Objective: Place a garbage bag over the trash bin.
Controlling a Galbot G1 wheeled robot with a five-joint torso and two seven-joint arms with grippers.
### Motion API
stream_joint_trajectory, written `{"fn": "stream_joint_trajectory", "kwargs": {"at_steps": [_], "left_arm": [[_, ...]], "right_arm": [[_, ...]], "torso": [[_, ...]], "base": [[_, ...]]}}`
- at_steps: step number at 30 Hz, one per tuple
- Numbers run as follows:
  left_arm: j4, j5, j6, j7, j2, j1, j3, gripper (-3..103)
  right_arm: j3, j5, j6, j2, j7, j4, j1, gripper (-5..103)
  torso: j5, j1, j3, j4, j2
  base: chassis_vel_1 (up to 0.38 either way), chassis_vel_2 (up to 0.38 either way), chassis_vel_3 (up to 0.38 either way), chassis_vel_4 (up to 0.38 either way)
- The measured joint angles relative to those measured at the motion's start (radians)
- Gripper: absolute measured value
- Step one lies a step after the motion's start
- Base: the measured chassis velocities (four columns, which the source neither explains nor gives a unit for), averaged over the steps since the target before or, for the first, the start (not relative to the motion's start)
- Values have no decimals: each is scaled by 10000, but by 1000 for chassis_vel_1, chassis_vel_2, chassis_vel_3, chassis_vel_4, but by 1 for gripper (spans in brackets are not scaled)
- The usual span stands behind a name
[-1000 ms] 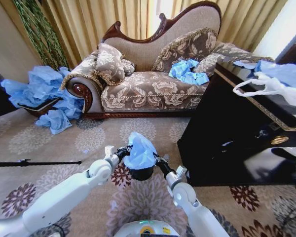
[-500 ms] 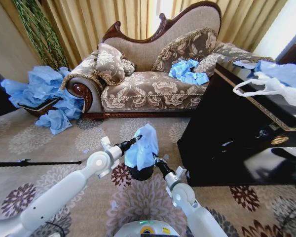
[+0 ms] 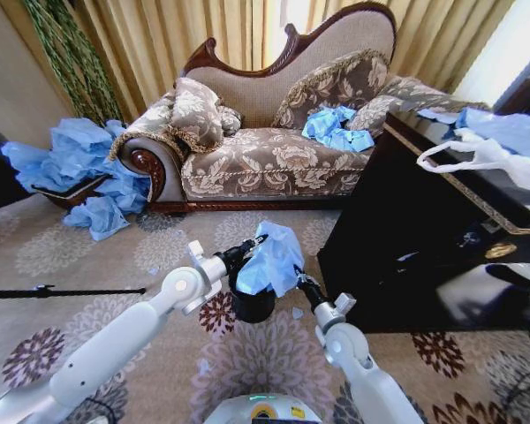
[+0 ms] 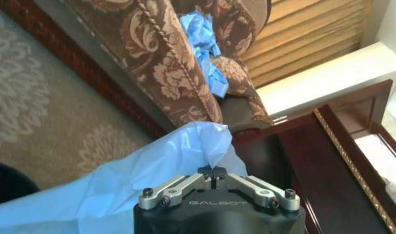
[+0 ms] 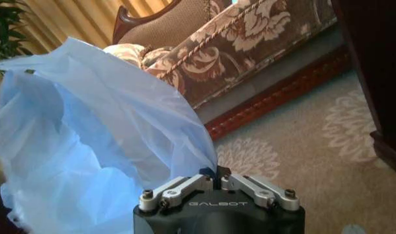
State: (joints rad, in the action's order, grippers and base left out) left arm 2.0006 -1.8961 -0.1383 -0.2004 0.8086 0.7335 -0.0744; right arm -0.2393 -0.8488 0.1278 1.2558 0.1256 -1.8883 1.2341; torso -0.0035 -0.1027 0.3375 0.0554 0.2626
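- One small black cylindrical trash bin [image 3: 253,305] on the carpet before the sofa [image 3: 274,159].
- One thin light blue plastic garbage bag [image 3: 270,259] above that bin.
- Two robot grippers, left gripper [image 3: 254,241] and right gripper [image 3: 299,279], beside the bin.
- Two heaps of blue bags: heap left of the sofa [image 3: 75,172], heap on its seat [image 3: 336,128].
- One white plastic bag with loop handles [image 3: 481,155], right of the sofa.

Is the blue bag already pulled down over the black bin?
No, the garbage bag is bunched above the trash bin, whose side is bare.

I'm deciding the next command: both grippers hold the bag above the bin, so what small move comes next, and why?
Probably spread the grippers apart. The left gripper and right gripper pinch the bag bunched above the bin, its mouth not yet over the rim.
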Motion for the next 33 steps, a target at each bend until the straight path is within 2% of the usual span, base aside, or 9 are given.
{"fn": "stream_joint_trajectory", "kwargs": {"at_steps": [6,11,19,25,31,33], "left_arm": [[-414,254,-13,351,-169,78,52,0],[-790,647,-43,887,-664,959,473,0],[-840,763,0,974,-941,1365,752,0],[-661,656,68,937,-1259,1809,1376,0],[-454,740,195,794,-1503,2391,1760,0],[-438,807,218,755,-1511,2510,1775,0]], "right_arm": [[374,19,-8,219,-6,-5,31,0],[1083,239,-138,547,-15,261,-240,0],[1579,176,-156,954,65,765,-700,0],[1944,-320,-54,1314,267,1094,-1109,0],[1630,-1160,-68,1751,169,1963,-1364,0],[1523,-1136,-104,1748,75,2149,-1360,0]], "torso": [[1,0,0,2,0],[-3,0,0,-5,0],[0,0,0,0,0],[-1,0,0,-3,0],[1,0,0,-3,0],[1,0,0,-4,0]], "base": [[0,0,0,0],[0,0,0,0],[0,0,0,0],[0,0,0,0],[0,0,0,0],[0,0,0,0]]}}
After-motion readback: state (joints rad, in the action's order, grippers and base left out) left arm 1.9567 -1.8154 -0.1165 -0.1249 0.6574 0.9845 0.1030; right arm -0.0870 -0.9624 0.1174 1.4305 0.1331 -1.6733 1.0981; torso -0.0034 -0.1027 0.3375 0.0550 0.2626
